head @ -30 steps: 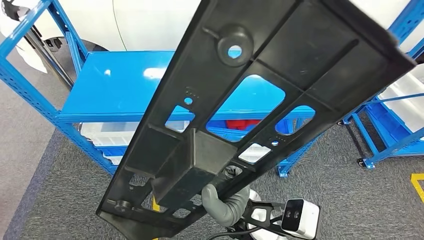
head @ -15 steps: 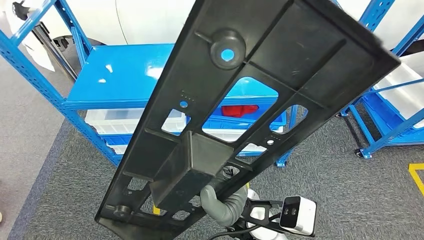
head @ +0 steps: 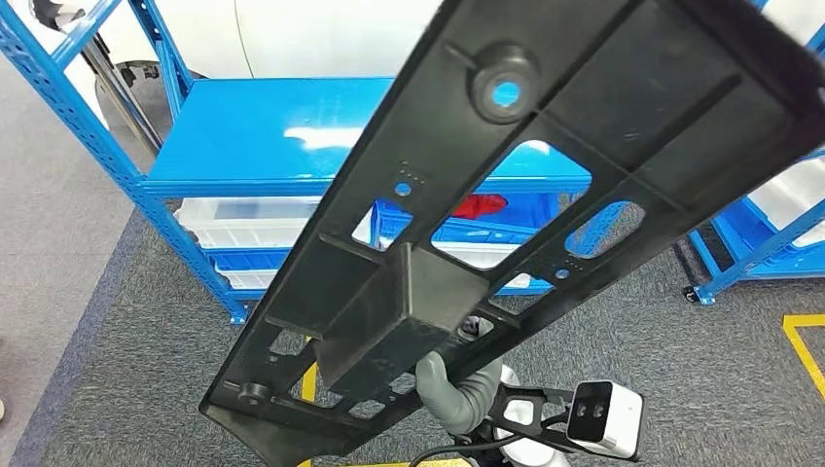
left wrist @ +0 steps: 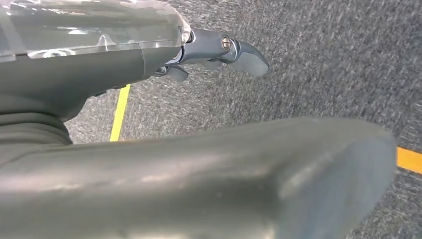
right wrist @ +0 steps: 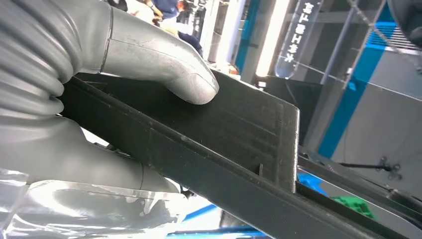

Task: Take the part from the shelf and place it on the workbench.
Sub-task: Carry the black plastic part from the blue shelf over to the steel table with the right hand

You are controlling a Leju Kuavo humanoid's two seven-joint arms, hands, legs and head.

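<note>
I see the right hand gripping the long black part near its lower end, thumb pressed on its edge; the part slants up and away from it, above the blue shelf. The left hand hangs over grey carpet, holding nothing, fingers loosely apart.

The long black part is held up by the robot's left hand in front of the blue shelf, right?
Not the left hand. The right hand grips the long black part, as the right wrist view shows. The left hand holds nothing, over the grey floor. The blue shelf does stand behind the part.
</note>
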